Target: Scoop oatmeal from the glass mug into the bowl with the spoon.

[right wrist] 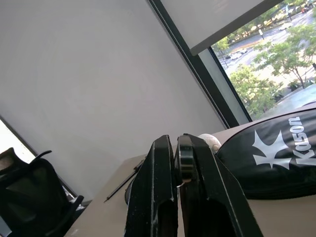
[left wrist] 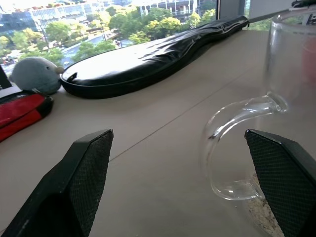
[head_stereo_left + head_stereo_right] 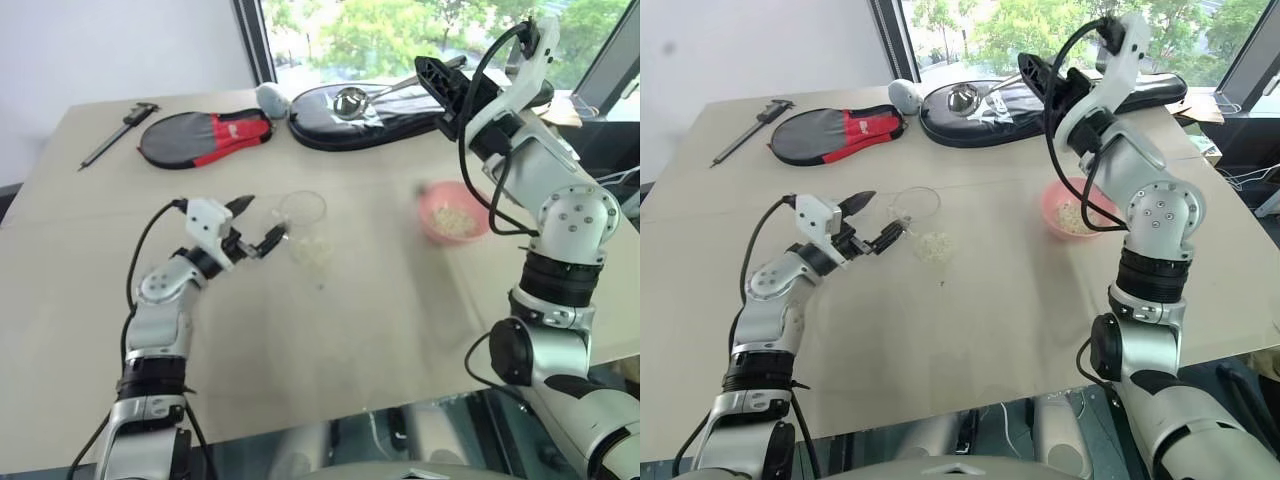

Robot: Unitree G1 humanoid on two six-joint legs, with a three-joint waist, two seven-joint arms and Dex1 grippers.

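The clear glass mug [image 3: 302, 214] stands mid-table, its handle [image 2: 232, 148] lying between my left gripper's wide-open fingers [image 2: 84, 182]. That left gripper [image 3: 265, 220] sits just left of the mug, holding nothing. Loose oatmeal [image 3: 316, 250] lies inside the mug at its bottom. To the right, the pink bowl [image 3: 453, 212] holds some oatmeal. My right gripper [image 3: 432, 76] is raised above the far side of the table, shut on the spoon's handle; the spoon's shiny oval bowl [image 3: 350, 101] points left over the black case.
A long black racket case [image 3: 400, 112] and a red-and-black case [image 3: 205, 136] lie along the table's far side, with a grey plush [image 3: 270, 98] between them. A dark caliper [image 3: 120, 132] rests at the far left. The table's near edge [image 3: 330, 415] runs below.
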